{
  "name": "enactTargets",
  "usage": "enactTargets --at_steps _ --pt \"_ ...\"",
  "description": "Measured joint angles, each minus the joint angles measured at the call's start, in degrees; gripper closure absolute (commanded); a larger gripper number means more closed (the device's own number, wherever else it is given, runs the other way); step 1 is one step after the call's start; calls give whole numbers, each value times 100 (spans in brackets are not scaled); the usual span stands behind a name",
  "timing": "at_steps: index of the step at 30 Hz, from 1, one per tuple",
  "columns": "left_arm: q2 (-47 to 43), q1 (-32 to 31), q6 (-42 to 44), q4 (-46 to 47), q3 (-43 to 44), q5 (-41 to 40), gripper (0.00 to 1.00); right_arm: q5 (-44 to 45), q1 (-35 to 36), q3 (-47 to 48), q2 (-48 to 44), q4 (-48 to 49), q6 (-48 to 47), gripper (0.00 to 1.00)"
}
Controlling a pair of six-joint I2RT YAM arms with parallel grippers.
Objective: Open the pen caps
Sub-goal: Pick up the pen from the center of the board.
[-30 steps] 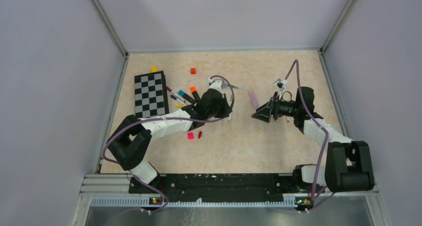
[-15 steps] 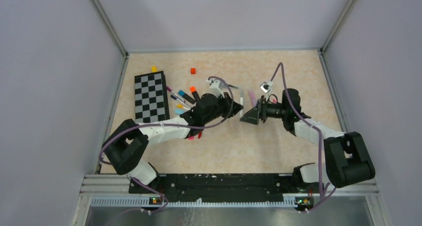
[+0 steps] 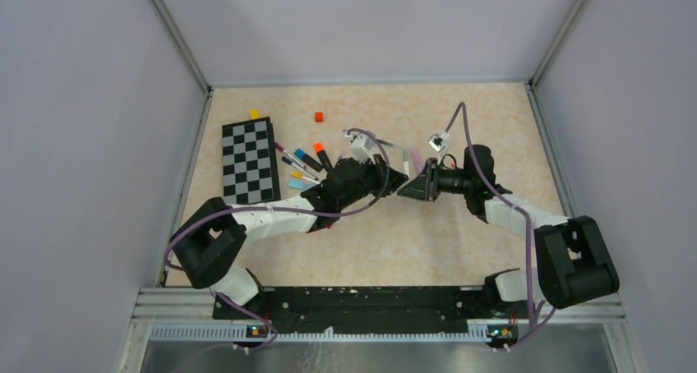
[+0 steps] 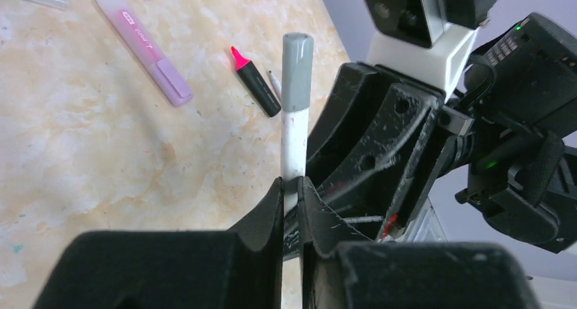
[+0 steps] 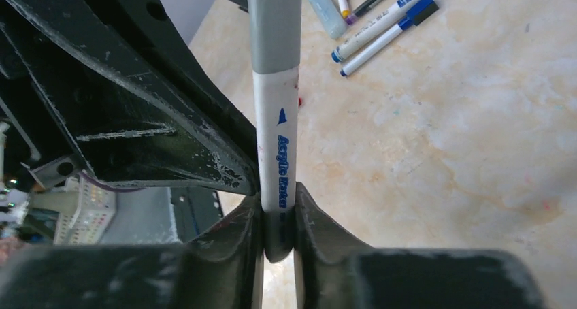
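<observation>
A white pen [image 3: 405,163] with a grey cap [image 4: 297,71] hangs above the table's middle, between both arms. My left gripper [image 4: 291,186] is shut on its white barrel [image 4: 294,145]. My right gripper [image 5: 277,217] is shut on the same barrel [image 5: 277,139], at the end away from the cap. The grey cap [image 5: 275,30] sticks out free past both grippers. In the top view, the left gripper [image 3: 395,178] and the right gripper [image 3: 405,187] meet tip to tip. More pens [image 3: 300,163] lie by the checkerboard, some with coloured caps.
A checkerboard [image 3: 249,155] lies at the left. A pink highlighter [image 4: 144,47] and a black highlighter with a bare pink tip [image 4: 255,81] lie beyond the grippers. An orange cube [image 3: 319,117] and a yellow cube [image 3: 254,113] sit at the back.
The left arm carried the pen to the right. The right gripper came in leftward, reached the pen and closed on its barrel.
</observation>
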Motion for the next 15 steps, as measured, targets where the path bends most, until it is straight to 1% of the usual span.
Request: enactTargets --at_steps 1,2,5,7,9,12,13,15 --pt "0 -11 2 4 0 -13 98 -17 0 9 0 -2 -11 100" --pt "0 -15 0 9 0 -33 92 -11 0 33 0 -22 -13 100" --pt "0 -15 17 72 0 -76 70 -7 -7 114 0 -103 -129 100" --pt "-2 -26 96 120 -13 -59 54 -35 -2 203 0 -245 -280 100" --pt "-79 -24 229 282 -114 -52 35 -125 -2 295 0 -455 -494 100" --pt "-444 -42 481 533 -494 9 8 -299 -2 459 0 -763 -859 100" --pt "-610 -46 553 625 -654 24 2 -391 -2 522 0 -866 -1016 100" --pt "-896 -46 719 743 -883 46 1 -649 -2 634 0 -1139 -1397 100"
